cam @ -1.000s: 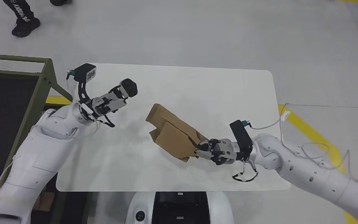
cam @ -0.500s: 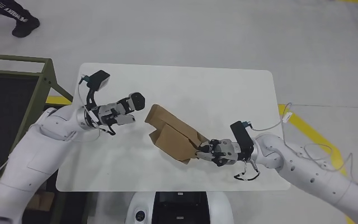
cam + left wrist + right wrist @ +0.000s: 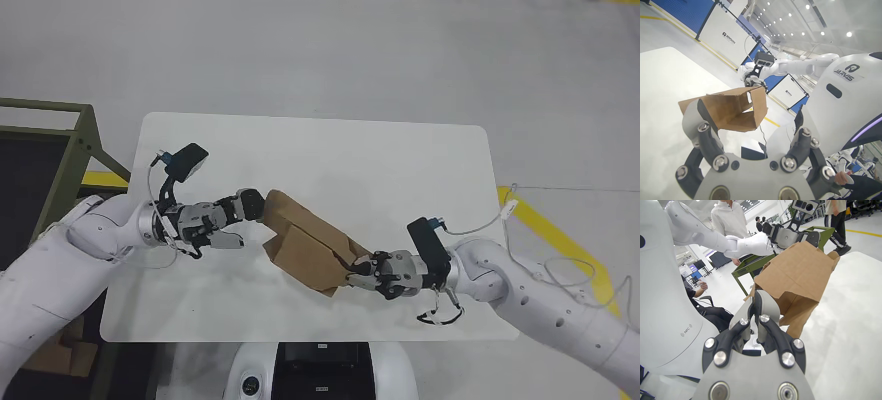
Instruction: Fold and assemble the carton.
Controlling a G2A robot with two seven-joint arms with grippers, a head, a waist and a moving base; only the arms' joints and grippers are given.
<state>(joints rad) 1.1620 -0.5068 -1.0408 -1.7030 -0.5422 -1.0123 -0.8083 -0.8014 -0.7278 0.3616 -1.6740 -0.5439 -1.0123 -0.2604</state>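
Observation:
A brown carton [image 3: 310, 245] lies partly opened as a tube in the middle of the white table [image 3: 400, 160]. My right gripper [image 3: 358, 268] is shut on a flap at the carton's near-right end; in the right wrist view its pads [image 3: 755, 303] meet on the carton [image 3: 798, 272] edge. My left gripper [image 3: 250, 212] is at the carton's opposite, left end. In the left wrist view the left gripper [image 3: 747, 117] is open, looking into the hollow carton [image 3: 730, 108], with one finger [image 3: 694, 111] overlapping a corner of the carton. Whether they touch is unclear.
A green metal frame [image 3: 60, 130] stands off the table's left side, also seen behind the carton as the green frame [image 3: 753, 266]. A thin cable [image 3: 505, 205] hangs at the table's right edge. The table's far half is bare.
My left arm has swung from the table's back left down and right to the carton's left end. The right gripper has stayed shut on the flap, nearly still.

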